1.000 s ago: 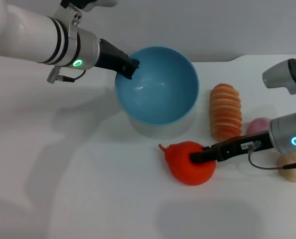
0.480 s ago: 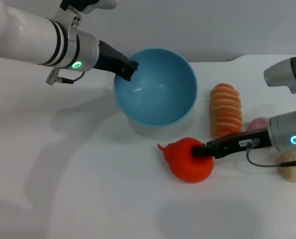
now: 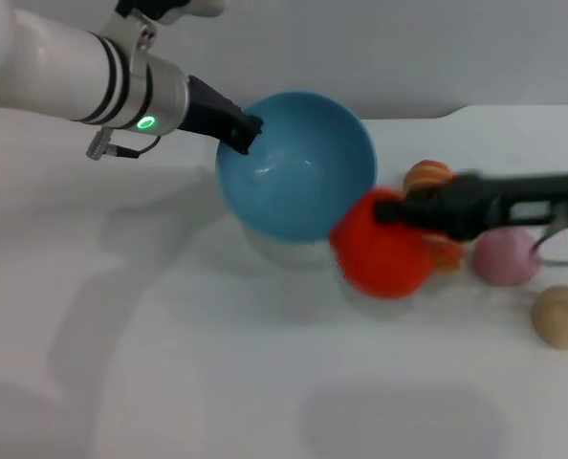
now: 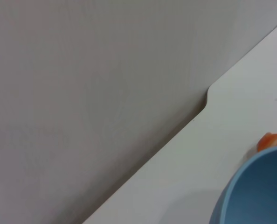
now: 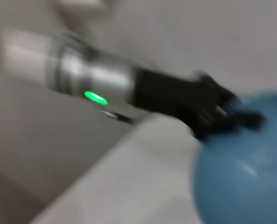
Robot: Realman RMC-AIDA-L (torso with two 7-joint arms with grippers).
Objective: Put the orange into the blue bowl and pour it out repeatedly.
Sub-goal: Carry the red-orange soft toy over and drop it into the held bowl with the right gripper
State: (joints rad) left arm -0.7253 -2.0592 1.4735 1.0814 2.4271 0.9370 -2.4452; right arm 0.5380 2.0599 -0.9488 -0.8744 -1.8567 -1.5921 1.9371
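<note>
the orange (image 3: 384, 256) is held above the worktop (image 3: 169, 363), just beside the near right rim of the blue bowl (image 3: 294, 163), and is seen blurred in the head view. it is pinched at its upper right side by the fingers of the right gripper (image 3: 391, 210), whose dark body reaches in from the right edge of the head view. the orange hangs partly below and to the left of those fingers, overlapping the bowl's outer wall in that view; whether it touches the bowl cannot be told.

the blue bowl is tilted, its opening turned toward the head camera, and its inside is seen bare and glossy. its far left rim is gripped by the left gripper (image 3: 244, 129), the dark fingers pressed onto the rim. in the right wrist view the same left gripper (image 5: 225, 114) is seen clamped on the bowl (image 5: 245, 177), with a green light on the arm behind it. in the left wrist view only a curve of the bowl's rim (image 4: 250, 186) is shown in a corner.

behind the orange a pale-orange striped loaf (image 3: 427, 177) is mostly hidden; a sliver of it (image 4: 271, 140) is caught past the bowl's rim in the left wrist view. a pink round bun (image 3: 504, 256) lies just right of the orange, and a tan ball (image 3: 561, 317) lies nearer, at the right edge.

the worktop is white and matte, with a notched far edge, and a plain grey wall (image 4: 82, 84) stands behind it.
</note>
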